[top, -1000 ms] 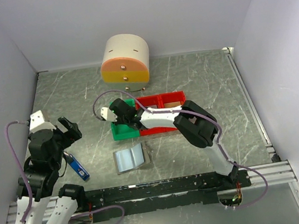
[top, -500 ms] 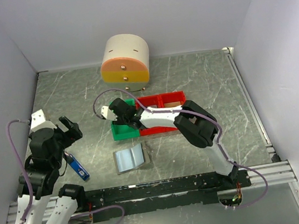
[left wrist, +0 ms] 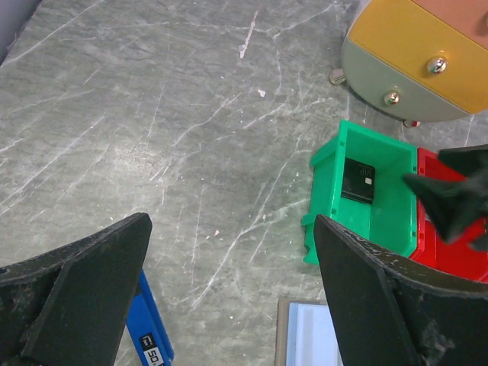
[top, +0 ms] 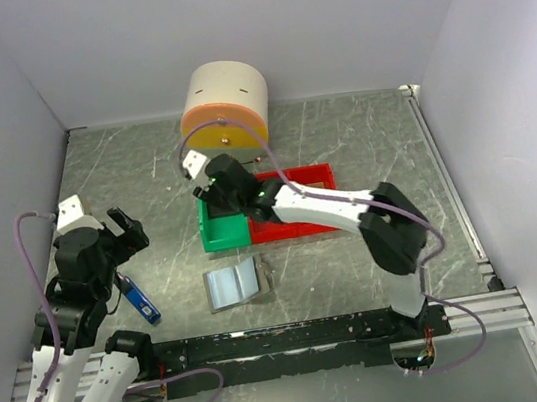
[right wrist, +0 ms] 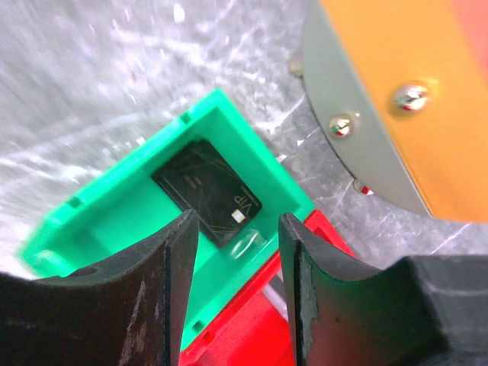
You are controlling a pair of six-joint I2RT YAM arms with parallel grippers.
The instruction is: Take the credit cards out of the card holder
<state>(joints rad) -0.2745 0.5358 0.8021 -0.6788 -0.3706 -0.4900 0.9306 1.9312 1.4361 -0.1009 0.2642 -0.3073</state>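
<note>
The card holder (top: 232,284) lies open on the table near the front, pale blue inside showing; its corner (left wrist: 309,335) appears in the left wrist view. A black credit card (right wrist: 207,191) lies flat in the green bin (right wrist: 252,141), also seen as the dark card (left wrist: 357,181) in the left wrist view. My right gripper (right wrist: 236,221) hovers above that bin, open, with nothing between its fingers; from the top it (top: 213,184) sits over the bin's back edge. My left gripper (top: 130,232) is wide open at the left, above bare table (left wrist: 231,229).
A red double bin (top: 295,207) adjoins the green bin (top: 222,230). A round orange-and-yellow drawer unit (top: 226,116) stands just behind them. A narrow blue-and-black stick (top: 140,299) lies by the left arm. Grey walls close in the table on three sides.
My right gripper has opened wider and risen back from the green bin toward the drawer unit, its arm stretching out. The left arm has hardly moved.
</note>
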